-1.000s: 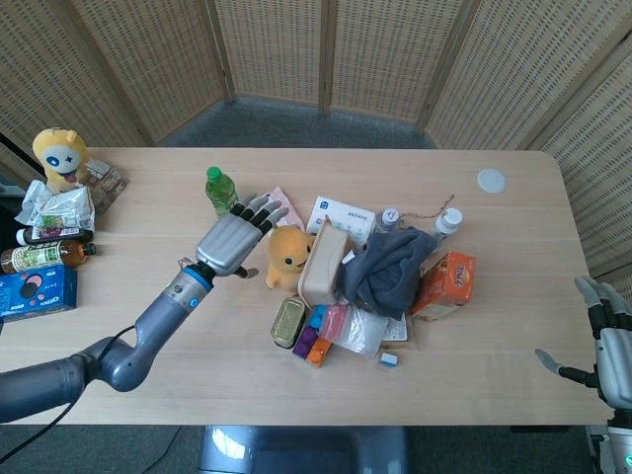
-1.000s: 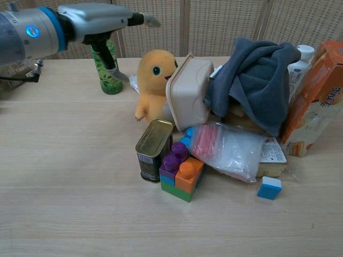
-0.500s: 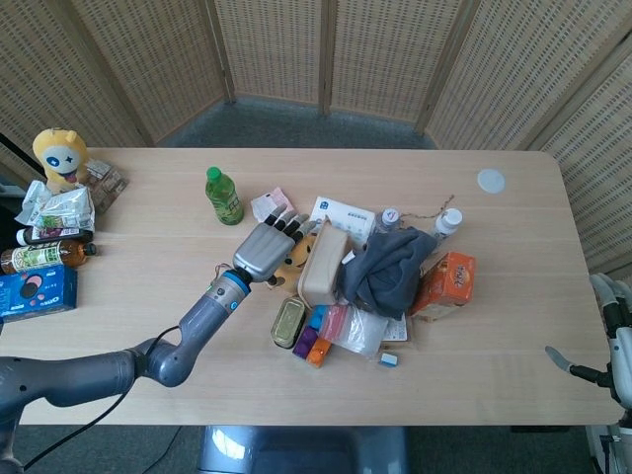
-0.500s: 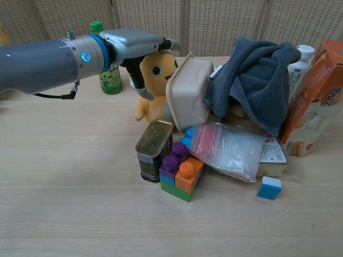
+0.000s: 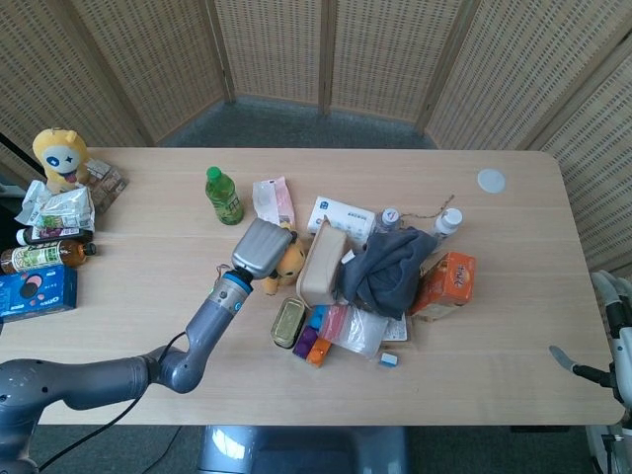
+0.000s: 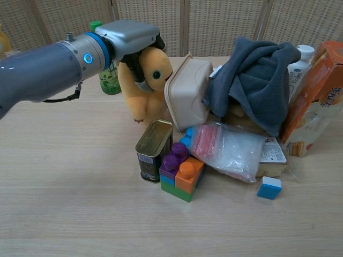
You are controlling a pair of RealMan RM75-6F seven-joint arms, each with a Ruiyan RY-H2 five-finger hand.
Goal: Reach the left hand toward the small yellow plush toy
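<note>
The small yellow plush toy point(image 5: 289, 264) point(image 6: 154, 80) stands at the left edge of the pile in the middle of the table, against a beige lidded box point(image 6: 187, 93). My left hand point(image 5: 261, 247) point(image 6: 131, 38) lies over the toy's head, fingers curled down around it and the thumb across its face, gripping it. In the chest view the toy leans slightly left under the hand. My right hand point(image 5: 614, 341) shows only at the right edge of the head view, off the table, fingers apart and holding nothing.
A green bottle point(image 5: 223, 196) point(image 6: 110, 75) stands just behind the left hand. A tin can point(image 6: 154, 150), toy blocks point(image 6: 182, 174), a grey cloth point(image 5: 387, 269) and an orange carton point(image 5: 446, 281) crowd the pile. Snacks and a larger yellow doll point(image 5: 59, 156) sit far left.
The left hand moved right from beside the bottle onto the toy, and its fingers closed over the head. The toy shifted a little left. The right hand shifted only very slightly toward the frame edge.
</note>
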